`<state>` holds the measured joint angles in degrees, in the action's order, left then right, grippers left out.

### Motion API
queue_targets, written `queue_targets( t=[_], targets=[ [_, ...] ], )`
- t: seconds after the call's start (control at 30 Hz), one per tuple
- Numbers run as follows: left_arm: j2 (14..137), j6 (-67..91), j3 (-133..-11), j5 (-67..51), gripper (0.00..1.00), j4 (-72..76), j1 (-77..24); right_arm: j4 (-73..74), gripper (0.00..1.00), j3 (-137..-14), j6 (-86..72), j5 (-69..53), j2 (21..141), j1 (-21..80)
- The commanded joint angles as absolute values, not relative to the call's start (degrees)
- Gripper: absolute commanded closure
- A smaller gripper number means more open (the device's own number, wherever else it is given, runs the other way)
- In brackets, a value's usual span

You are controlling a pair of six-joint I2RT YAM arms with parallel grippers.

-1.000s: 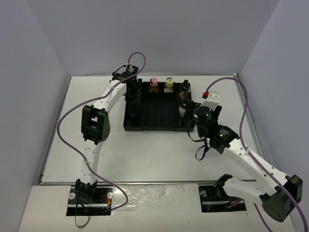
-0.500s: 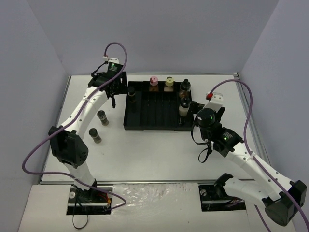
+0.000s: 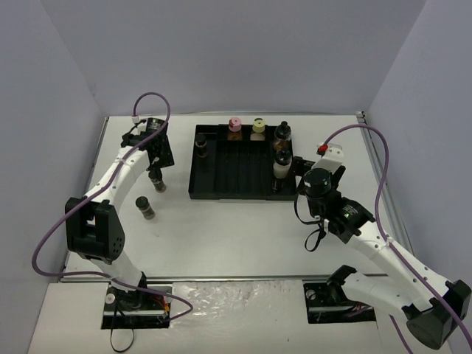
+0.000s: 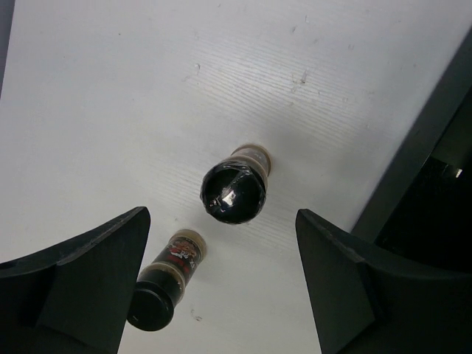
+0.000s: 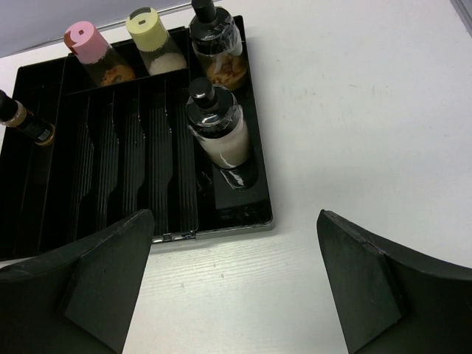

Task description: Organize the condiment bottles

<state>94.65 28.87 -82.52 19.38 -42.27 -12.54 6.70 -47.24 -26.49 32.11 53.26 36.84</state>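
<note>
A black ribbed tray (image 3: 228, 175) holds several condiment bottles: a pink-capped one (image 3: 235, 125), a yellow-capped one (image 3: 258, 127), a black-capped brown-filled one (image 3: 282, 133), a black-capped pale-filled one (image 3: 282, 163) and a small dark one (image 3: 200, 144). Two dark black-capped bottles stand on the table left of the tray (image 3: 157, 181) (image 3: 145, 208). My left gripper (image 3: 156, 156) is open above the nearer one (image 4: 233, 193); the other bottle (image 4: 164, 284) shows beside its left finger. My right gripper (image 3: 301, 168) is open and empty at the tray's right front corner (image 5: 251, 217).
The right wrist view shows the tray's ribbed slots (image 5: 110, 147), the pink cap (image 5: 82, 37), the yellow cap (image 5: 146, 23) and the pale-filled bottle (image 5: 217, 122). The tray's edge (image 4: 413, 147) lies right of the left gripper. Grey walls enclose the white table (image 3: 236, 228).
</note>
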Motion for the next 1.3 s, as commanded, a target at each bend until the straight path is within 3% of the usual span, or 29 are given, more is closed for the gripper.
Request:
queue_targets(
  t=[0.0,0.77,1.27],
  targets=[
    [90.97,30.25,-83.98,19.08,0.23,-39.86,-11.55,3.24,0.11,-47.31,-27.46,32.63,53.09,37.27],
    [97.75,35.53,-81.10,11.68,0.24,-36.45,-8.86,2.99,0.11,-46.22,-27.77,33.05,51.94,37.44],
    [97.69,38.34,-80.07,11.91,0.35,-37.11,-8.26,2.99,0.11,-45.64,-27.93,33.22,51.90,37.42]
  ],
)
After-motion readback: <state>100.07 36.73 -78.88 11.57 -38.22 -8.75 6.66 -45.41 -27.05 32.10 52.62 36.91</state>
